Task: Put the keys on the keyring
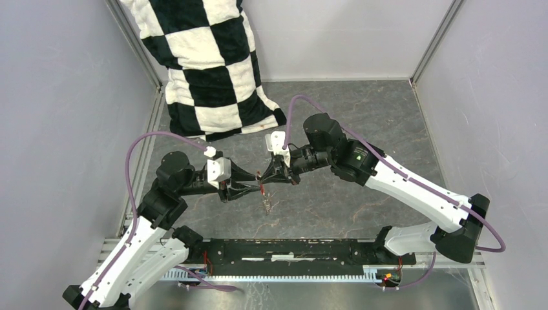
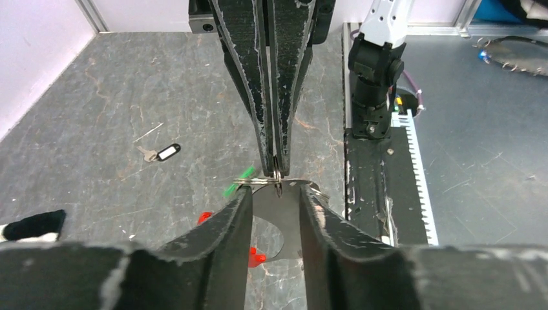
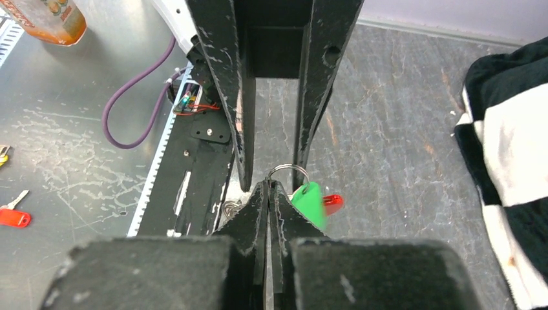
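The green key [image 3: 309, 203] seems threaded on the ring [image 3: 289, 166], pinched by the right gripper [image 3: 268, 185]; the left gripper [image 2: 274, 194] is parted; the black key [image 2: 161, 153] lies right of the middle, unthreaded.

Bright, even light; blurred foreground

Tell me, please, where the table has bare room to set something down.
Bare table lies behind the right arm, between the cloth and the right wall. A narrower strip runs along the base rail. The middle is crowded: left pincer and right pincer meet at the keyring.
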Robot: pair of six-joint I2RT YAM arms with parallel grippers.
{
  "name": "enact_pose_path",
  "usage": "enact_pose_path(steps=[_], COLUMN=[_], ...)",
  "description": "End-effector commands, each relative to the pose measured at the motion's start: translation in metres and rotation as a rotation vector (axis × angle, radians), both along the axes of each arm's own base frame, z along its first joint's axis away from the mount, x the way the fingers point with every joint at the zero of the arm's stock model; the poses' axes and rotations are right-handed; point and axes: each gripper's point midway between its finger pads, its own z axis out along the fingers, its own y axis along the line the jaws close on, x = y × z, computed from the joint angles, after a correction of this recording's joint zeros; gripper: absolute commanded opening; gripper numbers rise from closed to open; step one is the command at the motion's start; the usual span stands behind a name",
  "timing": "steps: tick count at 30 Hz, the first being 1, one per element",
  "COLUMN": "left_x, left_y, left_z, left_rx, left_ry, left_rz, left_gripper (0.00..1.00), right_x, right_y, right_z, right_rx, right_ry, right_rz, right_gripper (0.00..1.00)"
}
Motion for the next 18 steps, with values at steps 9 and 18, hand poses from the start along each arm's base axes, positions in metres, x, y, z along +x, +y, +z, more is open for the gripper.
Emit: enact_pose_path(steps=[9,18], left_x=[-0.004,0.003], left_y=[0.024,0.008], left_z=[-0.001,0.006], left_rx=[0.160,0.144], left_ry=[-0.272,-0.491], left_rz=[0.015,-0.121], left_gripper=[0.48,0.71], right_x=[-0.016,-0.026], right_y=[-0.009,-0.005], right_z=[0.004,0.001], right_rx=[-0.020,-0.027], right_ry=[0.061,0.112], right_rz=[0.025,0.095], right_gripper=[0.00,0.00])
